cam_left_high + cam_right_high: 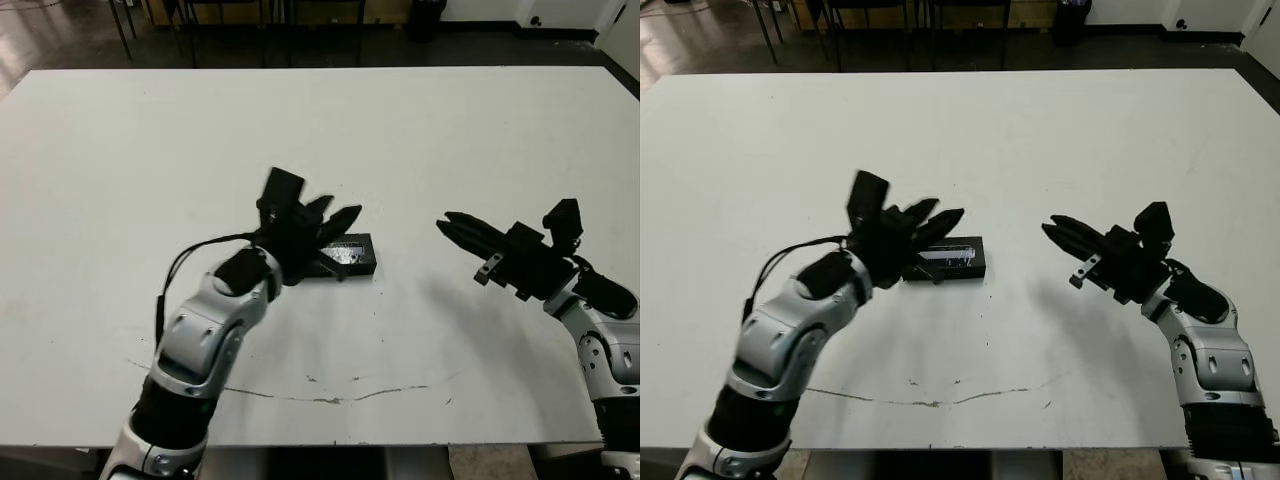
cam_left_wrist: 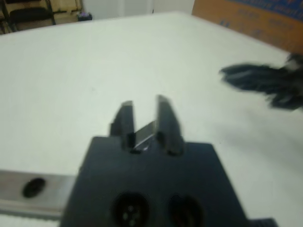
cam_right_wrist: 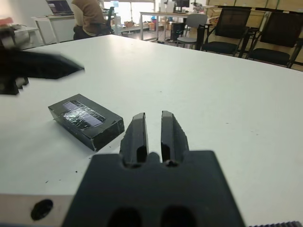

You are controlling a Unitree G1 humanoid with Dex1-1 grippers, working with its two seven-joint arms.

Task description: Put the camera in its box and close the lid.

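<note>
- Looks basically done: the flat black rectangular lid with the silvery stripe (image 3: 83, 114) sits flush on the small black-walled box (image 3: 105, 133) mid-table, so the camera's presumably inside, though I can't see it.
- Left gripper (image 1: 930, 219) hovers just above the box, fingers a bit apart, holding nothing.
- Right gripper (image 3: 152, 135) hangs well off to the side, fingers nearly together, empty.
- Not much left except maybe pressing the lid down.

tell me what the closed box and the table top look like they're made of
The box, with its lid on: probably card or thin board, matt black on the sides, with sharp folded-looking edges. The lid's pale stripe shines, so it may be foil or glossy print; hard to say which. The table: a smooth white top, likely laminate, faintly glossy, marked with dark scuffs near the front edge.
</note>
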